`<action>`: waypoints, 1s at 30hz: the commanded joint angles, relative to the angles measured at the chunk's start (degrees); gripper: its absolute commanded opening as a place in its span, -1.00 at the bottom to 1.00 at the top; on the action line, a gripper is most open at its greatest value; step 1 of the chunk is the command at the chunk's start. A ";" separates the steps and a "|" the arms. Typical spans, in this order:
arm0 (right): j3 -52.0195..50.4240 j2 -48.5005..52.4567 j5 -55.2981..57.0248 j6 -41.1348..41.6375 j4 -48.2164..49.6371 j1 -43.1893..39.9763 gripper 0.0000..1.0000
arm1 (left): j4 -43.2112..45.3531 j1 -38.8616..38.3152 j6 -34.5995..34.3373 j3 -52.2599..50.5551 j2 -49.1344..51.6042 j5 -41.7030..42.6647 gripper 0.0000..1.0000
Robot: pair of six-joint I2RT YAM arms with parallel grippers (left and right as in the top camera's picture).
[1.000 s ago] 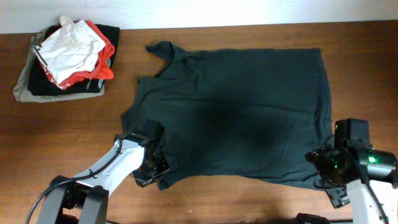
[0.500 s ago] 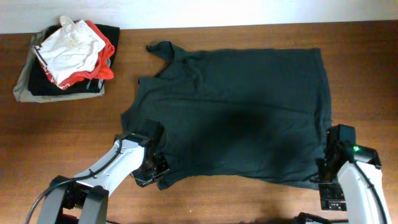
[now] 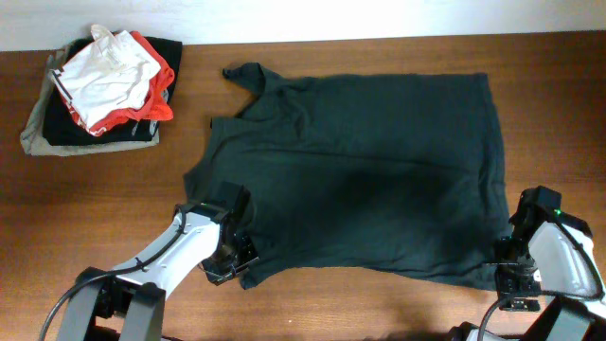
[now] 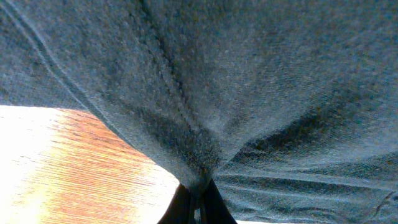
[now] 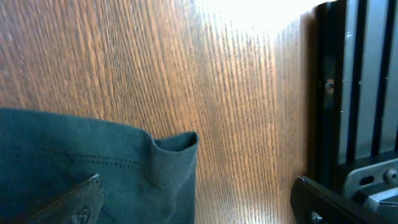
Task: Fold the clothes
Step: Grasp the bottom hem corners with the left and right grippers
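brown wooden counter [image 3: 95, 208] is carrying everything, with a pale wall running along its far edge. the dark green sleeveless shirt [image 3: 360, 180] is lying spread flat across the middle, its neck and straps toward the far left and its straight hem toward the right. it is looking like thin, soft knit: light, limp and likely to sag and crease wherever it is not supported. corners and hems are seeming the best places to hold, with two of them lifted together to keep a fold straight.

the left gripper [image 3: 235, 268] is sitting at the shirt's near left corner, and its wrist view is showing the jaws clamped tight on a gathered pinch of the cloth. the right gripper [image 3: 505, 268] is resting at the near right corner. its wrist view is showing the jaws apart, one finger [image 5: 81, 196] down by the cloth and the other out over bare wood, with the hem corner [image 5: 176, 144] curling up between them, ungripped.

no basket or bin is showing. the stack of other clothes [image 3: 102, 87] is sitting loose at the far left of the counter, white and red pieces on top of darker ones, apart from the shirt.
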 commanded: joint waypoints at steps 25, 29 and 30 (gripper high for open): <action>-5.88 0.81 -2.58 -1.20 6.88 -0.44 0.07 | 0.33 0.09 -0.07 -1.62 2.23 -3.21 -0.99; -5.88 0.81 -2.43 -1.20 8.44 -0.44 0.07 | 0.24 0.09 -0.07 -1.62 2.23 -3.21 -0.99; -5.88 0.81 -2.27 -1.20 8.55 -0.44 0.03 | 0.22 0.09 -0.07 -1.62 2.23 -3.21 -0.99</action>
